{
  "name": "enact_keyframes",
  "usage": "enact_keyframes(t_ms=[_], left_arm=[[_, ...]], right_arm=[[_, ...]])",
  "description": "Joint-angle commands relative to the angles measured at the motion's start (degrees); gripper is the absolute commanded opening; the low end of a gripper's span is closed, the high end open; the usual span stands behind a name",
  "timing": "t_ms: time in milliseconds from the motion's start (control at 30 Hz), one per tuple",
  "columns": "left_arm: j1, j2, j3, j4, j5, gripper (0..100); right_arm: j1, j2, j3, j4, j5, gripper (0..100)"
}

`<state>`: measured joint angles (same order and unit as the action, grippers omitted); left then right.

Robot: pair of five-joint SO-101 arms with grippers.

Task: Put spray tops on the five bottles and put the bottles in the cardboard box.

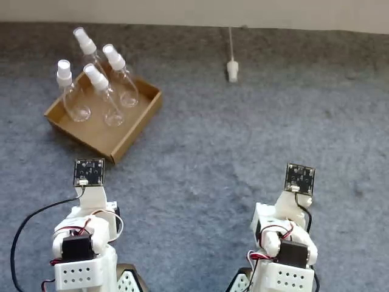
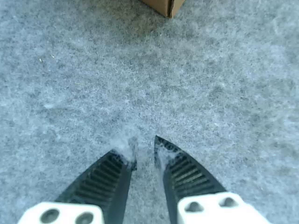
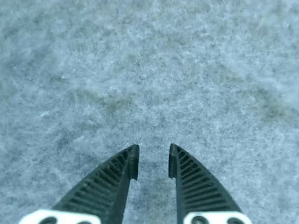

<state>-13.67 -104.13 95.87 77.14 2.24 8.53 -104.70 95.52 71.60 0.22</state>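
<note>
Grey felt counter (image 1: pixel 243 158) lay close under both my hands: my left hand (image 2: pixel 145 150) and my right hand (image 3: pixel 153 161) each had its fingers a little apart, with nothing between them. Beyond my left hand sat the cardboard box (image 1: pixel 138 129), with four bottles (image 1: pixel 109 103) standing inside it, each wearing a spray top (image 1: pixel 64 70). Farthest off, well apart from the box and out ahead of my right hand, one loose spray top (image 1: pixel 232 70) lay on the counter, its thin tube pointing away from me.
</note>
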Motion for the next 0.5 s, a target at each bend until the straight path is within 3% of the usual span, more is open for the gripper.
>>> enact_keyframes(t_ms=[0, 467], left_arm=[[-0.3, -0.2, 1.2, 0.4, -0.5, 1], [-0.4, -0.2, 1.2, 0.4, -0.5, 1]], right_arm=[[0.6, -0.5, 9.4, 0.1, 0.5, 10.2], [0.6, -0.5, 9.4, 0.0, 0.4, 10.2]])
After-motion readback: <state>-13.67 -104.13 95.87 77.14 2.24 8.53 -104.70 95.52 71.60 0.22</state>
